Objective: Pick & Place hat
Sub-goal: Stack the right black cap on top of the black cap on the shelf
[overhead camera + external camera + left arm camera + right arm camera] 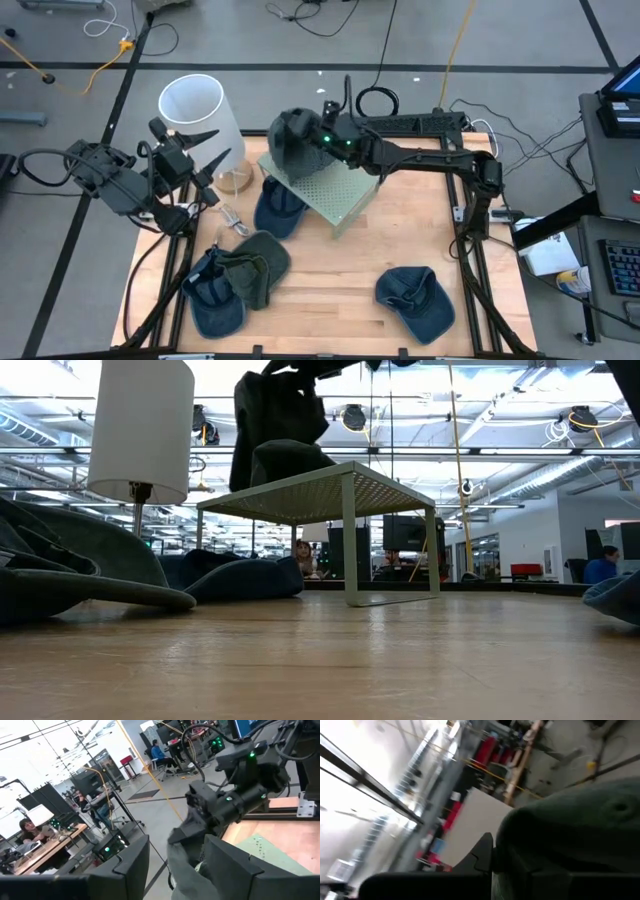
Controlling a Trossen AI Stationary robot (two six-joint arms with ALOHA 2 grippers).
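While my right arm reaches across the table's far side, my right gripper (300, 137) is clamped on a dark grey cap (288, 140), holding it over the far left corner of the pale green perforated stand (335, 195). Seen from table height, the cap (285, 435) hangs with its lower part resting on the stand's top (330, 485). My left gripper (205, 150) waits at the table's left edge beside the white lamp shade (200, 110), its fingers (130, 865) apart and holding nothing. Other caps lie on the wooden table (330, 275): a blue one (278, 208) against the stand, an olive one (255, 265), and two more blue ones (215, 300) (418, 300) near the front.
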